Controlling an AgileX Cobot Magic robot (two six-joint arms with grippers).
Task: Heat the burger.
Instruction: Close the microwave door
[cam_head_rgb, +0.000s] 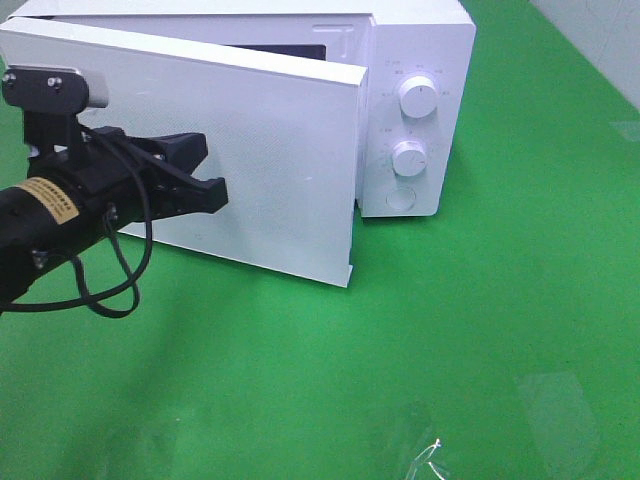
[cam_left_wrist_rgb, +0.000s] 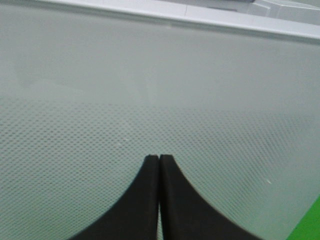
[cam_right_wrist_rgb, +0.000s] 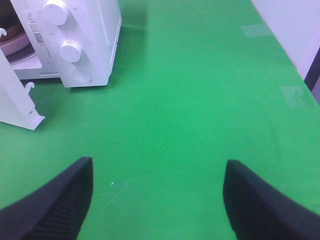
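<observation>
The white microwave (cam_head_rgb: 420, 60) stands at the back with its door (cam_head_rgb: 250, 150) swung partly open. My left gripper (cam_head_rgb: 213, 195) is shut, its tips against the door's outer face; the left wrist view shows the closed fingertips (cam_left_wrist_rgb: 159, 158) at the dotted door panel (cam_left_wrist_rgb: 160, 75). My right gripper (cam_right_wrist_rgb: 159, 167) hangs open over the bare green table, holding nothing, right of the microwave (cam_right_wrist_rgb: 95, 45). Through the door gap I see a sliver of pink plate (cam_right_wrist_rgb: 15, 44) with something brown on it, probably the burger (cam_right_wrist_rgb: 3, 24). The burger is otherwise hidden.
Two knobs (cam_head_rgb: 416, 97) (cam_head_rgb: 409, 158) and a round button (cam_head_rgb: 400, 197) sit on the microwave's control panel. The door's free edge with its latch hooks (cam_right_wrist_rgb: 27, 87) juts out over the green table (cam_head_rgb: 500, 320). A clear shiny scrap (cam_head_rgb: 425, 455) lies near the front edge.
</observation>
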